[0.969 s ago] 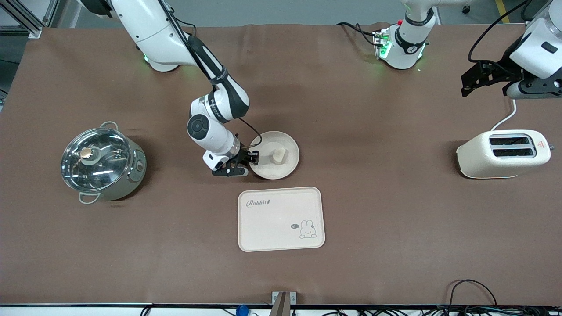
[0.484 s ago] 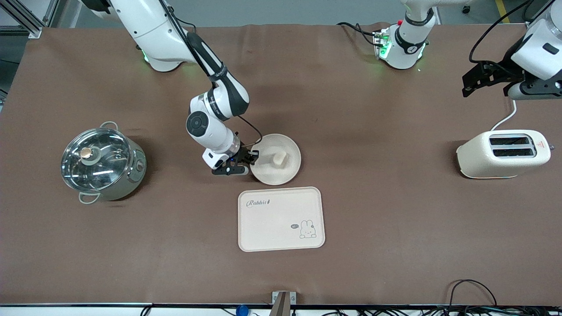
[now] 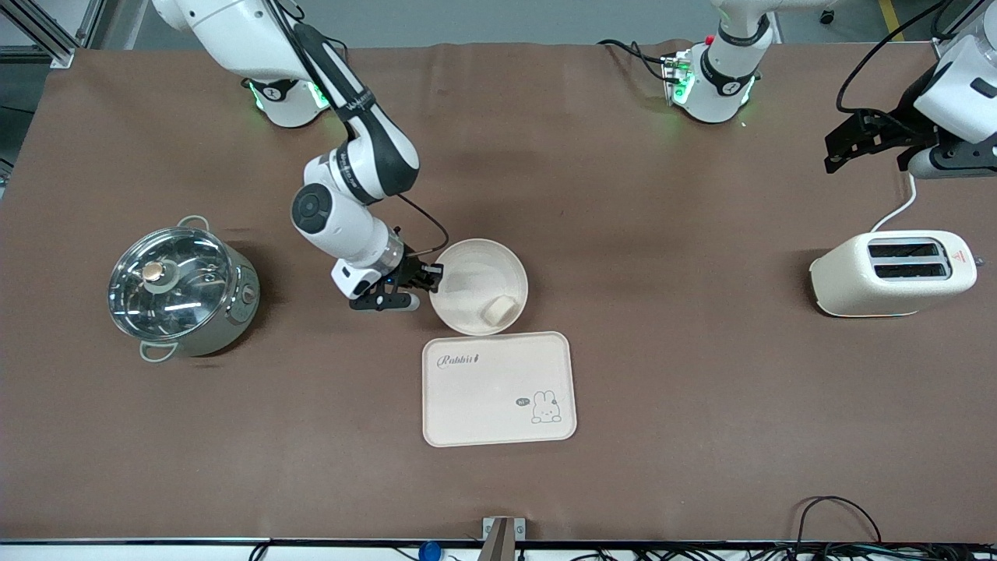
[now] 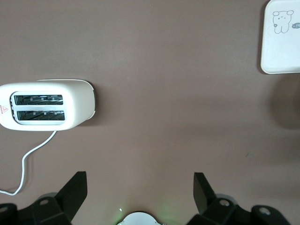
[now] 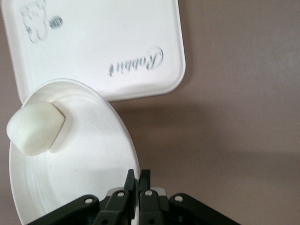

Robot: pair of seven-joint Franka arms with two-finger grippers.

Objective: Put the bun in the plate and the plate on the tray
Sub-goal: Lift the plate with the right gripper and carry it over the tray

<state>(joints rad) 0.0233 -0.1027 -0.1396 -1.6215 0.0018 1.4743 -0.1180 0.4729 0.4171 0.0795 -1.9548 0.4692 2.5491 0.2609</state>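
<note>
Pinched tight on the rim of the round, shallow cream-white plate (image 3: 478, 286), the right gripper (image 3: 431, 278) gripped the edge that faced the right arm's end of the table; in the right wrist view its black fingers (image 5: 135, 180) were pressed together with only the thin rim between them. That plate was tilted, the gripped side raised, and the small pale cream, rounded bun (image 3: 500, 310) lay inside it against the lower part of the rim, on the side nearest the front camera. In the right wrist view the bun (image 5: 34, 127) rested where the plate's (image 5: 75, 168) floor met its raised edge.

Just nearer the front camera than the plate lay the flat cream rectangular tray (image 3: 498, 388) with rounded corners, "Rabbit" lettering and a small bunny drawing, bare on the brown tablecloth (image 3: 670, 389). The plate's lowest edge appeared right at the tray's farther border; whether they touched could not be told.

Over the table near the left arm's end, above the white two-slot toaster (image 3: 893, 273), the left gripper (image 3: 863, 144) waited with its fingers spread wide and nothing between them. A steel pot with a glass lid (image 3: 181, 288) stood toward the right arm's end.
</note>
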